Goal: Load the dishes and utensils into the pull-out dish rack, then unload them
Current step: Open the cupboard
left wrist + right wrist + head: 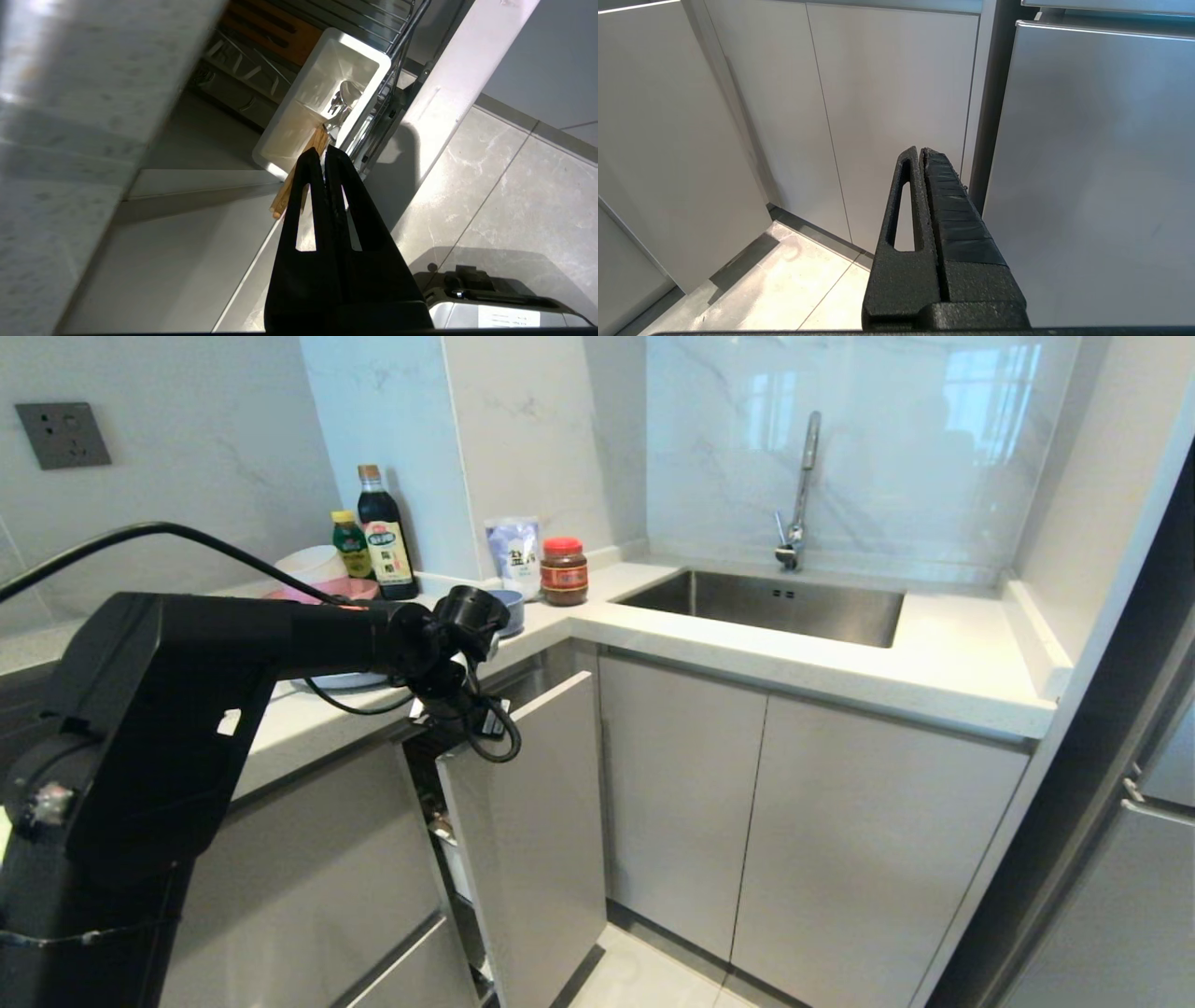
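Note:
The pull-out dish rack stands pulled out under the counter, its narrow grey front panel (532,803) angled into the room. In the left wrist view its white utensil cup (322,65) holds the spoon (350,91) and fork (334,106). The wooden chopsticks (284,198) lean out over the cup's near rim. My left gripper (324,148) is shut, tips right at the chopsticks, which pass behind one finger; a pinch on them does not show. The light-blue plate (341,681) and blue-grey bowl (511,607) sit on the counter behind my left arm (280,635). My right gripper (921,149) hangs shut and empty by the cabinet doors.
The counter edge (70,140) overhangs the rack beside my left gripper. Bottles (386,537), a red-lidded jar (564,569) and stacked pink and white bowls (322,581) crowd the counter's back. The sink (775,602) lies to the right. My own base (490,298) stands on the tiled floor.

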Robot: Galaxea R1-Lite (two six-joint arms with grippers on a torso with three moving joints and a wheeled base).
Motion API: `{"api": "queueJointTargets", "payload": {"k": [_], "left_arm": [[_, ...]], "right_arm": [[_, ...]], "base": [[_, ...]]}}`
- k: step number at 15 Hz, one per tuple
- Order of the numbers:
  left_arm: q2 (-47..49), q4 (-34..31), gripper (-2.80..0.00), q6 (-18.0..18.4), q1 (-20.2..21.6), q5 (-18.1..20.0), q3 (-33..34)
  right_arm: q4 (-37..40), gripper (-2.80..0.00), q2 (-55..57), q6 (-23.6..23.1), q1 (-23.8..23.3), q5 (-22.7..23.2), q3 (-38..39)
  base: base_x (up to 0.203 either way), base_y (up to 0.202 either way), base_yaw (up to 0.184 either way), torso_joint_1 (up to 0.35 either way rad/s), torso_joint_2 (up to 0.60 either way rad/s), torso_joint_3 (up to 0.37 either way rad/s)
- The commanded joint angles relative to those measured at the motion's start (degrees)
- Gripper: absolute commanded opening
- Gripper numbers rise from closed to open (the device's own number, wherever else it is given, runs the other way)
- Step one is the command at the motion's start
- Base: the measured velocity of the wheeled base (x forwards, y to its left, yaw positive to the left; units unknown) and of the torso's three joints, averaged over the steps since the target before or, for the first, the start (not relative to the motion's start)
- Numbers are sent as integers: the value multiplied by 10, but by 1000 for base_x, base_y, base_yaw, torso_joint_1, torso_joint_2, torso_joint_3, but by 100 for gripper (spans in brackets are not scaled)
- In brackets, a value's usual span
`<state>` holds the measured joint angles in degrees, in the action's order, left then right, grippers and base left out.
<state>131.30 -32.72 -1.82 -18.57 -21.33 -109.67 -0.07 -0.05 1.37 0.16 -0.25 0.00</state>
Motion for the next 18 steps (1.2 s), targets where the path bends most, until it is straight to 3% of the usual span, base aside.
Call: {"api": "queueJointTargets", "payload": {"k": [1,4,10,16,18], "left_arm": [[-2,-3,-280,0,-8,1,2],[-3,-5,-280,-1,-17,9,4],[-17,-61,-280,-25,-56,71,1],[-26,-67,-280,-53,-100,118,8],[-34,-67,-280,-65,-114,152,14]], "right_arm": [[0,-280,-2,0,0,0,1],[0,-280,-2,0,0,0,1],[0,-280,-2,0,0,0,1],[0,-280,-2,0,0,0,1],[0,-280,-2,0,0,0,1]], "base": [[0,0,0,0,0,0],[0,0,0,0,0,0],[0,0,0,0,0,0],[0,0,0,0,0,0],[0,0,0,0,0,0]]}}
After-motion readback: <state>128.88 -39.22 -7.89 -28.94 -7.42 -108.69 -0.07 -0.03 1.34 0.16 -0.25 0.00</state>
